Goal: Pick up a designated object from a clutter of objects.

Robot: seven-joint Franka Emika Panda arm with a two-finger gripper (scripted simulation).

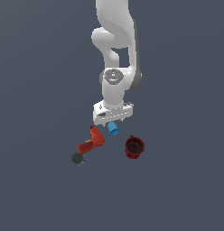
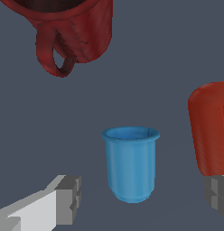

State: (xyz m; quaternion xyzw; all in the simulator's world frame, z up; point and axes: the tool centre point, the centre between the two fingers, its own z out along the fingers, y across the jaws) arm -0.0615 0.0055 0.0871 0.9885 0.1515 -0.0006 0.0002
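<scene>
On the plain grey floor [image 1: 41,189] the blue cup [image 2: 130,163] lies on its side (rim facing away) between the spread claw [image 2: 143,198].

A plain, evenly lit, dark slate-blue floor [image 1: 37,67] fills the scene.

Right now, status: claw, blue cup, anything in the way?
Claw open, fingers either side of blue cup, not touching. Orange-red drill toy close beside one finger. Dark red mug apart.

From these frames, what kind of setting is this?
Likely a simulated grasping testbed, not a real room: a flat featureless grey floor, a white robot arm, and scattered test props like the small blue cup and dark red mug.
</scene>
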